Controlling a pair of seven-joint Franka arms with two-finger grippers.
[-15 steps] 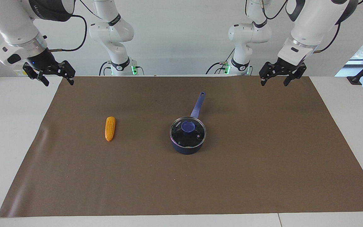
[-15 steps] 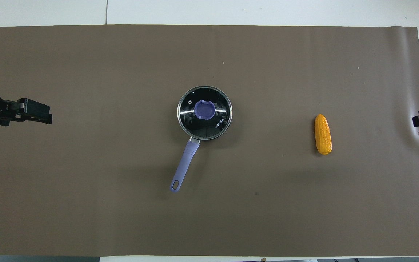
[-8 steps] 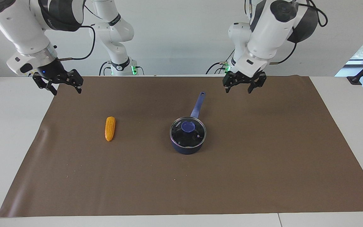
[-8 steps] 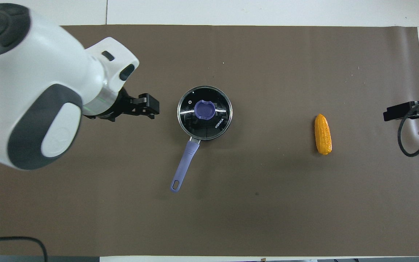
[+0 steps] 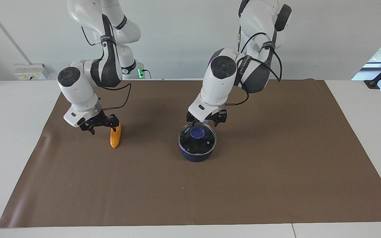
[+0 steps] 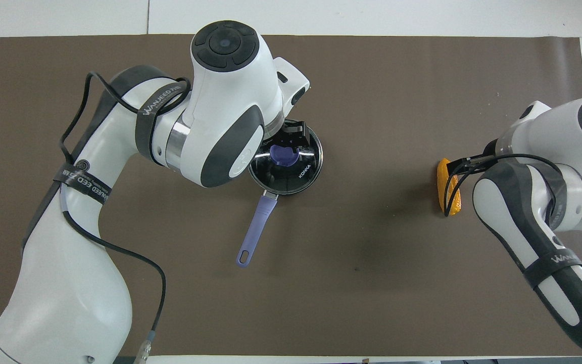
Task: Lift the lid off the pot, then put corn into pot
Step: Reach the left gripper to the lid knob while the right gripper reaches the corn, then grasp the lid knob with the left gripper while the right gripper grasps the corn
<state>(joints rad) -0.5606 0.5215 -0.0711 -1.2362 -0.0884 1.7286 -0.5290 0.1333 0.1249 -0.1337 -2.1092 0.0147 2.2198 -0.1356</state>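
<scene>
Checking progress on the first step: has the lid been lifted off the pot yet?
No, the lid sits flat on the pot.

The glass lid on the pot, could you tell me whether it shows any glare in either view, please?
Overhead view: the lid carries thin white streaks of reflected light and mirrors the left arm above it. Facing view: the lid looks dark, with only a faint glint on its rim.
</scene>
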